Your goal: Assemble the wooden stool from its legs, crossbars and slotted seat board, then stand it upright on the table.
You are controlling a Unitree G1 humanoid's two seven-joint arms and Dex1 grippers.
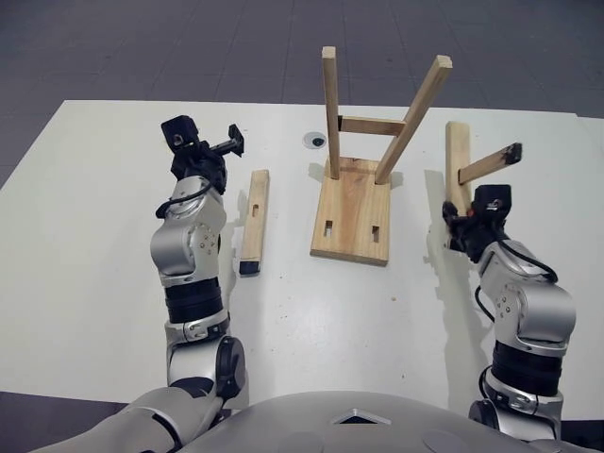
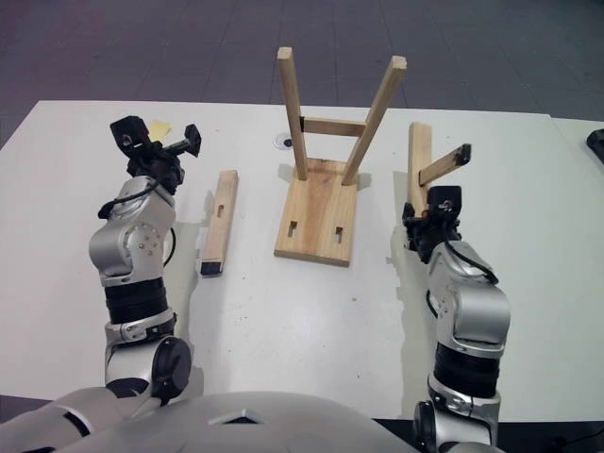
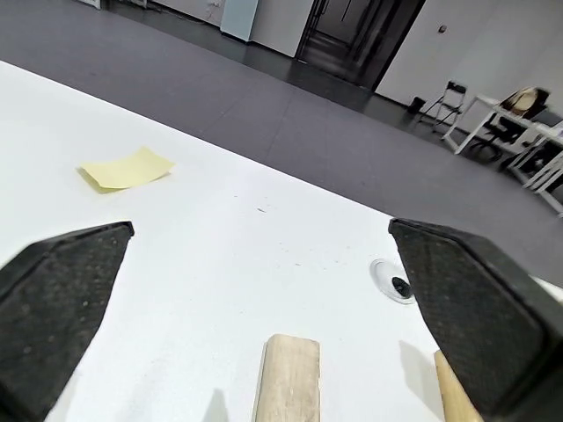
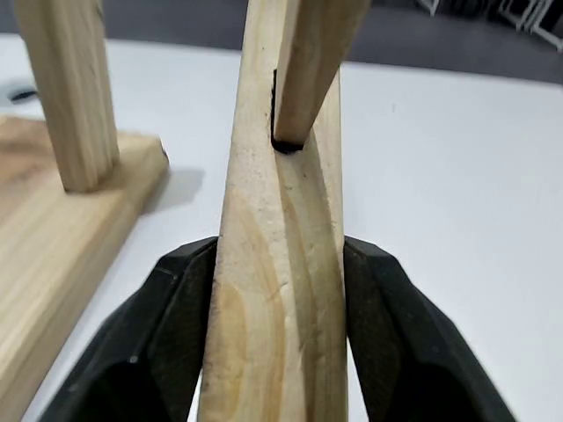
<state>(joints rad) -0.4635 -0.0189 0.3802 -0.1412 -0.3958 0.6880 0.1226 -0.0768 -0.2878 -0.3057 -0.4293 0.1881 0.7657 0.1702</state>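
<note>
Wooden leg w/ crossbar stub is clamped low in the R tool, just right of the seat board. Board lies mid-counter, long axis near-far. Its two empty slots are at the near end, directly left of the R tool, so the R arm is closer. Loose leg lies left of the board. L tool hovers beyond it, wide, holding nothing. Two legs stand at the far end.

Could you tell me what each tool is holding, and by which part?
The right tool clamps the crossbar-fitted leg at its near end, below the joint; the left tool is open and empty.
</note>
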